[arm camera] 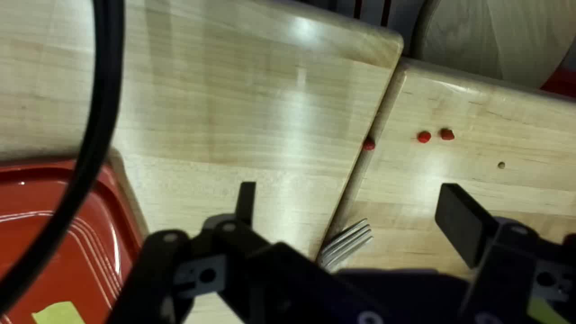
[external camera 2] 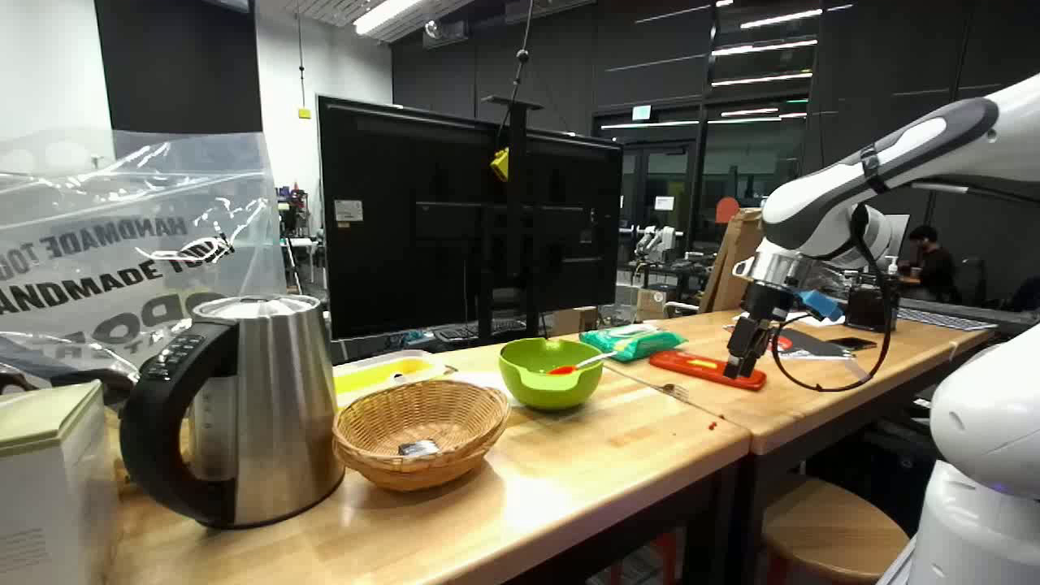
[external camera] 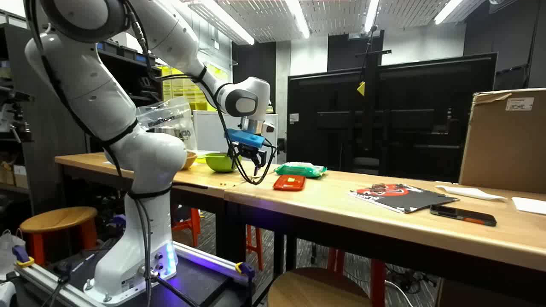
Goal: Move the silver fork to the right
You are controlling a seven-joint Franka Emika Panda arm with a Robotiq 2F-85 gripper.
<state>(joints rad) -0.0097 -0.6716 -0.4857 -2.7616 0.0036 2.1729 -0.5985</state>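
Observation:
The silver fork [arm camera: 345,243] lies across the seam between the two table sections. In the wrist view its tines show and its handle is hidden behind my gripper. In an exterior view the fork [external camera 2: 673,392] lies between the green bowl and the red lid-like tray, its handle running toward the bowl. My gripper [arm camera: 351,209] is open and empty, with the fork's tines showing between its spread fingers. In both exterior views the gripper [external camera: 257,168] [external camera 2: 743,353] hangs above the table. It is apart from the fork, near the red tray. In an exterior view the fork is too small to make out.
The red tray [external camera 2: 705,367] lies beside the gripper, with a green wipes pack [external camera 2: 632,341] behind it. A green bowl [external camera 2: 540,386], a wicker basket [external camera 2: 406,467] and a kettle [external camera 2: 280,406] stand farther along. Small red bits [arm camera: 424,137] lie near the seam. A cable [arm camera: 101,112] hangs by the wrist.

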